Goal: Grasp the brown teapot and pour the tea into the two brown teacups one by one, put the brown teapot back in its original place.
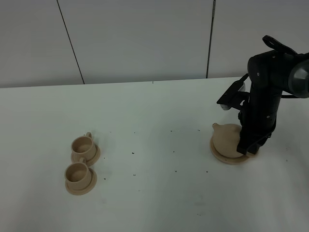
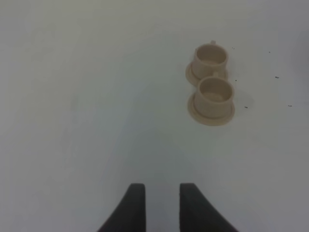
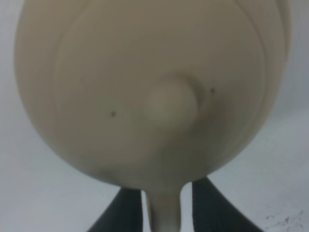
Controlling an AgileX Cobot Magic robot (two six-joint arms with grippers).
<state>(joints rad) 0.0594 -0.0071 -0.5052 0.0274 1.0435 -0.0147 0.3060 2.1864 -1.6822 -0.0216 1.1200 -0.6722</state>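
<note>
Clay suggests the brown teapot (image 1: 226,137) is stiff, fairly heavy and chippable, so its loop handle (image 3: 164,218) looks the best hold. One teapot sits on one disc (image 1: 223,157). The right gripper (image 1: 250,147) narrowly straddles that handle, but whether it pinches is unclear. Two brown teacups (image 1: 83,146) stand well apart from the teapot. The left gripper (image 2: 161,208) is slightly parted and empty.

White table (image 1: 159,101), tan disc (image 1: 224,158) lying on it, two saucers (image 1: 83,186) one behind the other well left of the disc, dark specks (image 1: 175,170) between.
</note>
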